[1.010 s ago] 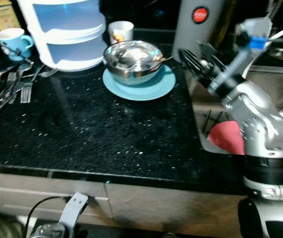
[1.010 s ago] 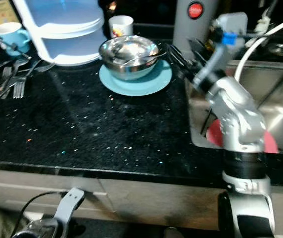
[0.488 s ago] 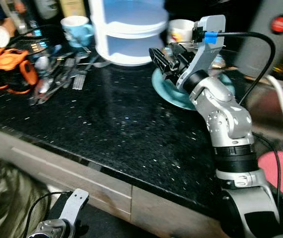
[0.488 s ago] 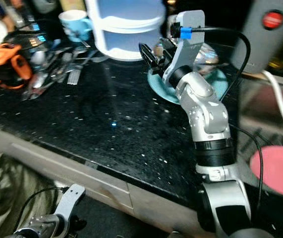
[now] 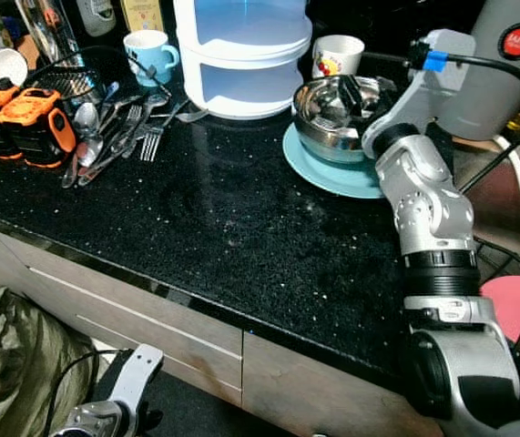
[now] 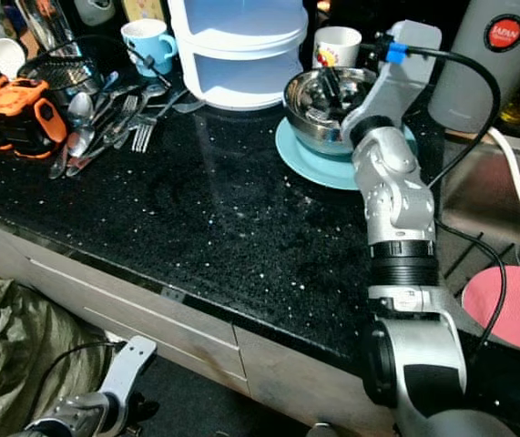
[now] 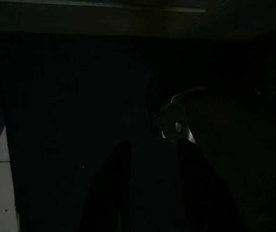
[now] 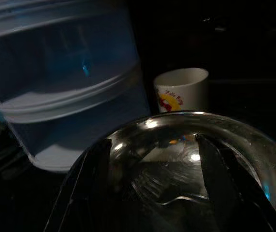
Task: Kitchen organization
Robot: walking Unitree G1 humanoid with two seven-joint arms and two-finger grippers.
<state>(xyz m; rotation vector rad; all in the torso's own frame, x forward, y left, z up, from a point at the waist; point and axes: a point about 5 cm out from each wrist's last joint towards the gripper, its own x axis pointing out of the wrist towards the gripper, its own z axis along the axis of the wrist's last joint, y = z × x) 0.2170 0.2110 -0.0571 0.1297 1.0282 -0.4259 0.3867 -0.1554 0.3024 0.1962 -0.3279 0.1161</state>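
A steel bowl (image 5: 328, 116) with a utensil inside sits on a teal plate (image 5: 328, 175) on the black counter (image 5: 214, 218). My right gripper (image 5: 352, 91) reaches over the bowl from the sink side. In the right wrist view it (image 8: 157, 179) is open, its two black fingers (image 8: 95, 174) spread across the bowl's (image 8: 176, 145) near rim, with nothing held. My left gripper (image 7: 152, 145) hangs low in front of the cabinet, its fingers (image 7: 116, 193) apart in the dark.
A white and blue stacked container (image 5: 241, 45) and a printed white cup (image 5: 337, 55) stand behind the bowl. Loose cutlery (image 5: 118, 137), a blue mug (image 5: 147, 55) and orange tools (image 5: 23, 118) lie left. A grey flask (image 5: 505, 64) and a sink holding a pink plate (image 5: 519, 314) are right.
My right gripper has swung from beside the sink to over the steel bowl. The head camera has turned, so the whole scene has shifted.
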